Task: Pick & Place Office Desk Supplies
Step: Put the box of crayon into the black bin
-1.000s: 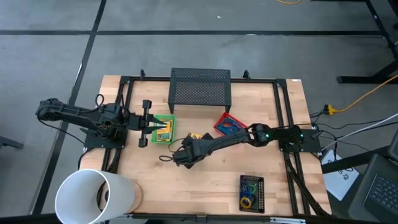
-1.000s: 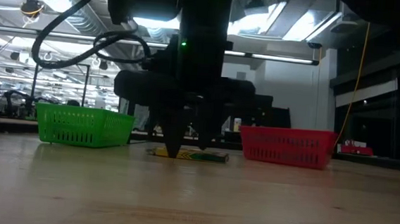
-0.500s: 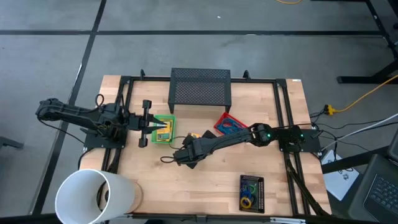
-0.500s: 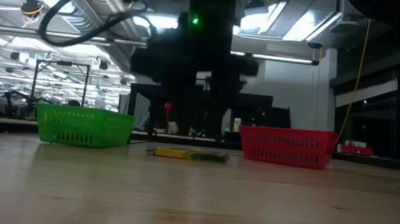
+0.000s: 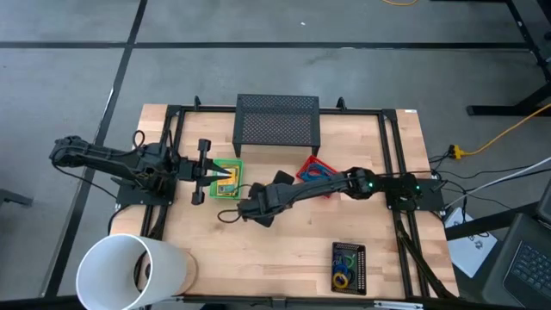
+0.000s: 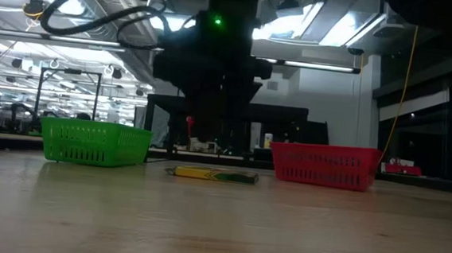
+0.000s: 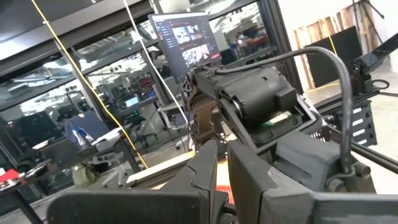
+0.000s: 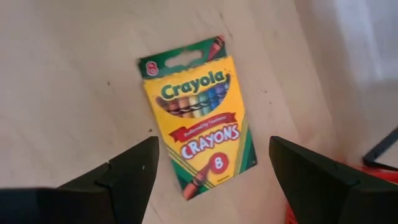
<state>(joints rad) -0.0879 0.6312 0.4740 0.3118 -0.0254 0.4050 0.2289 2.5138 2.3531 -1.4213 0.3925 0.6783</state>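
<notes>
The right gripper [image 8: 211,180] is hovering wide open and empty above the crayon box [image 8: 198,117], lying flat on the table [image 5: 293,250] between the green tray [image 6: 93,142] and red tray [image 6: 325,165]; descending squarely should straddle its narrow sides

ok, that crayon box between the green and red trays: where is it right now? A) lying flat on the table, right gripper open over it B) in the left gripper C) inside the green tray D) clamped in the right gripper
A. In the right wrist view the Crayola crayon box lies face up on the wooden table between the spread fingers of the right gripper, untouched; the low view shows it flat on the wood.
</notes>
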